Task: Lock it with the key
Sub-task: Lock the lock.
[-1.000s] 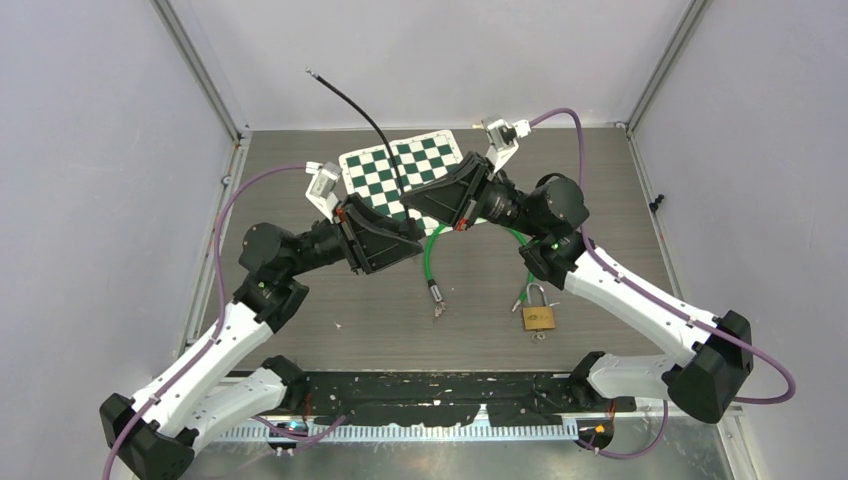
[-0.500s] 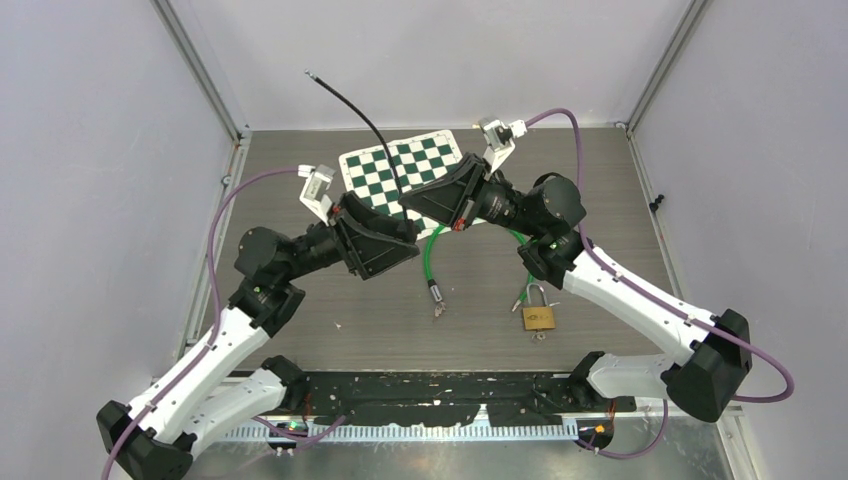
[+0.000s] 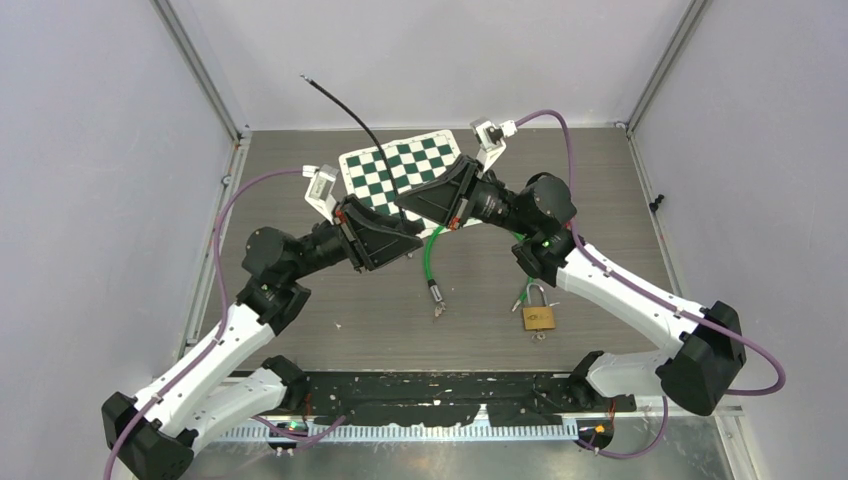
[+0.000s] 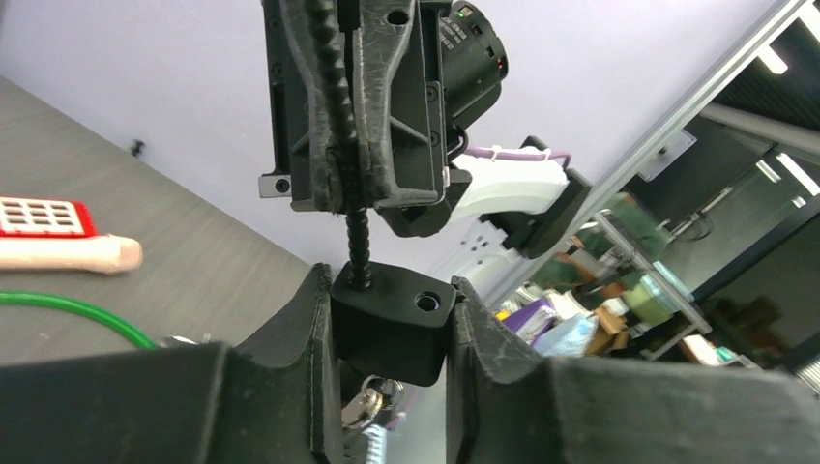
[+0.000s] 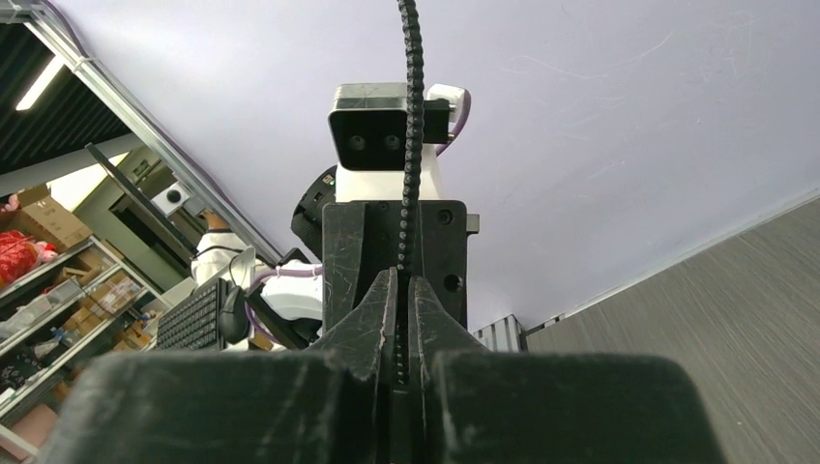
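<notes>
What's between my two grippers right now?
Black ribbed cable, running from the right gripper into the black block the left gripper pinches; the left wrist view shows it.

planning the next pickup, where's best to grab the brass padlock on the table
Take the brass padlock by its body, pinched across the left and right edges from straight above. It lies flat, shackle pointing away from the arms and something small, maybe the key, at its near end, so the sides look freest.
</notes>
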You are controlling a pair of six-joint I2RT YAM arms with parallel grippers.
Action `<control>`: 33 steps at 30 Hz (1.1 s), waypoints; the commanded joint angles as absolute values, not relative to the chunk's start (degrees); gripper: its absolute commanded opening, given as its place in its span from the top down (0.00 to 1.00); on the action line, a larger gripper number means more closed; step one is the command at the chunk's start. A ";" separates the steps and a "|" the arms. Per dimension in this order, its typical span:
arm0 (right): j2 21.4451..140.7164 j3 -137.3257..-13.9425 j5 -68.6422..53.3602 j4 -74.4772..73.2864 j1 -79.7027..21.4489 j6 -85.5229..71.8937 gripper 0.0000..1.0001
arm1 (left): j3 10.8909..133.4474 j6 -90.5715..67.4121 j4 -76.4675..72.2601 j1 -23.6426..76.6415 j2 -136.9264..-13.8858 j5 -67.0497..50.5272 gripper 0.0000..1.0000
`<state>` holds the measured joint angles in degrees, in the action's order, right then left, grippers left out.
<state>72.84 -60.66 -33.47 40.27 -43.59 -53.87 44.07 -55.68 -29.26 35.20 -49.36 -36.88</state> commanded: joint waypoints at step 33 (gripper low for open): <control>84.48 -88.13 22.80 -14.96 -59.35 -20.68 0.36 | 48.30 -17.96 7.73 35.32 -45.98 -17.56 1.00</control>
